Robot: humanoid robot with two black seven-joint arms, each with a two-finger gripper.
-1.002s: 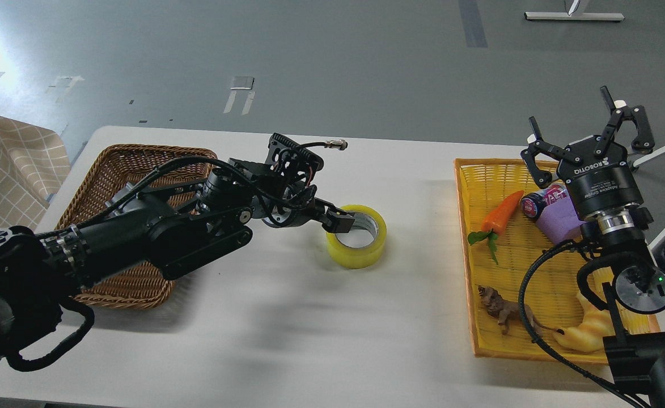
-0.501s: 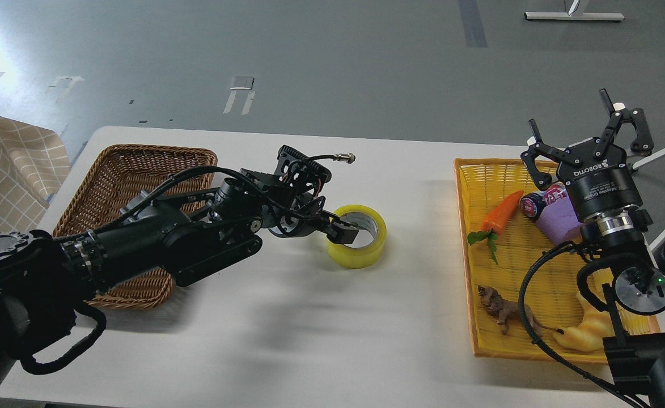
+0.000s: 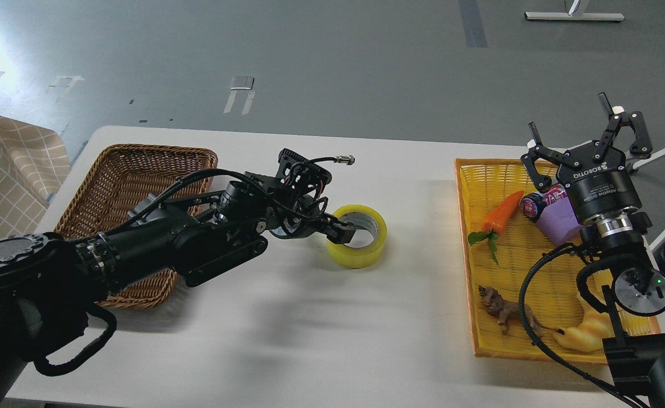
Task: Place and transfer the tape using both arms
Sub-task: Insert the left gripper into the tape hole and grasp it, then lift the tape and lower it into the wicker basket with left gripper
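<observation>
The tape [image 3: 360, 256], a yellow roll with a grey-white core, lies flat on the white table [image 3: 309, 340] near its middle. My left arm reaches in from the left, and its gripper [image 3: 341, 229] is down at the roll's left rim. One fingertip [image 3: 346, 230] sits inside the core hole against the left wall. The other finger is dark and hidden, so I cannot see whether the grip is closed. My right gripper [image 3: 586, 129] is open and empty, fingers spread and pointing up, above the far end of the yellow basket [image 3: 468, 266].
A brown wicker basket [image 3: 139, 164] stands at the left, partly under my left arm. The yellow basket at the right holds a toy carrot [image 3: 502, 211], a purple cup [image 3: 556, 218], a small can [image 3: 532, 205], a toy lion [image 3: 502, 310] and a yellowish croissant toy [image 3: 584, 334].
My left gripper has come down onto the tape's left rim. The tape has not moved. My right gripper has dipped slightly.
</observation>
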